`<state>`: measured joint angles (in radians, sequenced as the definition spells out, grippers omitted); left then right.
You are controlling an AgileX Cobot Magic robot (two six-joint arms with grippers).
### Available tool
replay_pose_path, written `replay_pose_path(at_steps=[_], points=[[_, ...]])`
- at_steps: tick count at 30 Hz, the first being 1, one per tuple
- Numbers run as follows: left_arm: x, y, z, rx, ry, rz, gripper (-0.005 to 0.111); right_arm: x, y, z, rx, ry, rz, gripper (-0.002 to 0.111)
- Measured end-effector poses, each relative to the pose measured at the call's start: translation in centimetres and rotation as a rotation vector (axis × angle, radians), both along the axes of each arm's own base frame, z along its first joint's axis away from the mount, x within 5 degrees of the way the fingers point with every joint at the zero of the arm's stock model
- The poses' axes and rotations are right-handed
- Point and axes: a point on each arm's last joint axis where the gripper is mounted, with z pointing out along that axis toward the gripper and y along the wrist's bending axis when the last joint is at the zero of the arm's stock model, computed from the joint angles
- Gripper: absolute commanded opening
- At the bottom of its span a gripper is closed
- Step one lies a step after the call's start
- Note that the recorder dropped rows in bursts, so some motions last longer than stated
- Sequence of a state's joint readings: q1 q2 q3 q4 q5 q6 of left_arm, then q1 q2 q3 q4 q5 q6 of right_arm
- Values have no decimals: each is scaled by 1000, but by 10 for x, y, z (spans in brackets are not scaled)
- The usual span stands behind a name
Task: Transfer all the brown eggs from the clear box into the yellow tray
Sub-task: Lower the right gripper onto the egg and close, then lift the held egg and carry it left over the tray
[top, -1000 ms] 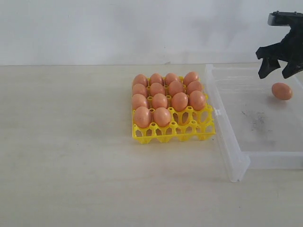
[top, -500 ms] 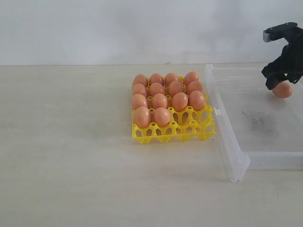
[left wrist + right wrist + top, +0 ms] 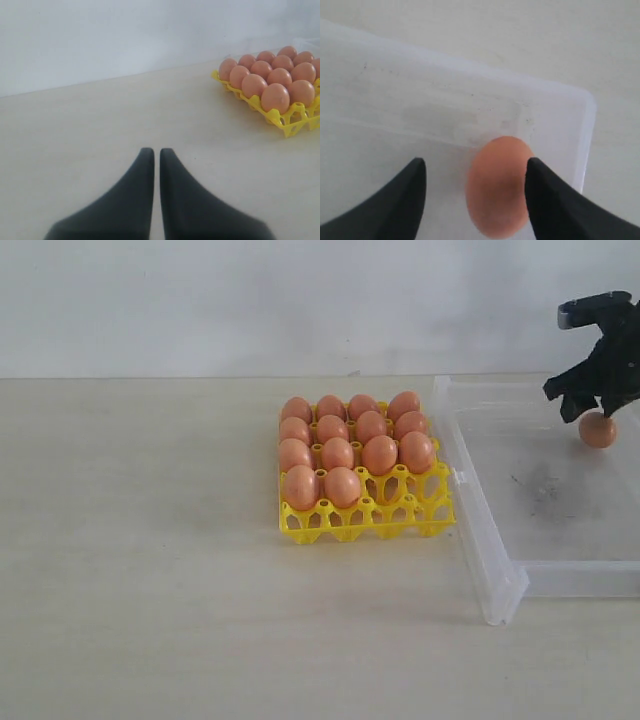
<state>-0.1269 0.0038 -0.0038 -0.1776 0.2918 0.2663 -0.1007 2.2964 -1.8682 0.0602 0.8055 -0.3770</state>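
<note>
Nearest: bare pale table (image 3: 150, 620), matte, faint grain, nothing on this stretch.

Right, the near corner of the clear box (image 3: 500, 590) sits on the table just beside the yellow tray (image 3: 365, 525). Low walls, with dark smudges (image 3: 540, 495) on its floor.

Tray mid-table. Fourteen brown eggs (image 3: 337, 452) are seated in it: three full rows, and the front row has two at its left end.

Farther right, toward the back of the box: lone egg (image 3: 598, 430) on the box floor, right gripper (image 3: 590, 408) directly above it.

The right wrist view shows the jaws. They are spread and straddle the egg, which meets one finger (image 3: 547, 200) and stands clear of the other, so it is not clamped. The box's rounded corner is right behind the egg.

The left gripper (image 3: 152, 152) appears only in its own wrist view. Its fingers are drawn together to a thin slit with nothing between them. It is high over bare table, the tray well off ahead.

Behind the table's back edge is a plain white wall (image 3: 250, 300). The light is even and the shadows soft.
</note>
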Motion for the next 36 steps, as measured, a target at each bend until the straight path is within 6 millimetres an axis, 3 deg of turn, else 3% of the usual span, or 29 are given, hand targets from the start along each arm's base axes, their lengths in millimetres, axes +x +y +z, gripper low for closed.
replay_pose_path(at_steps=[9,15,22,29,36], points=[[0,0,0,0,0,0,4,2,-3,-6,65,31,-198,51],[0,0,0,0,0,0,4,-1,-5,-9,56,73,-233,51],[0,0,0,0,0,0,4,5,-5,-31,124,56,-395,51],[0,0,0,0,0,0,4,9,-6,-35,130,28,-401,51],[0,0,0,0,0,0,4,9,-6,-35,64,30,-249,30]])
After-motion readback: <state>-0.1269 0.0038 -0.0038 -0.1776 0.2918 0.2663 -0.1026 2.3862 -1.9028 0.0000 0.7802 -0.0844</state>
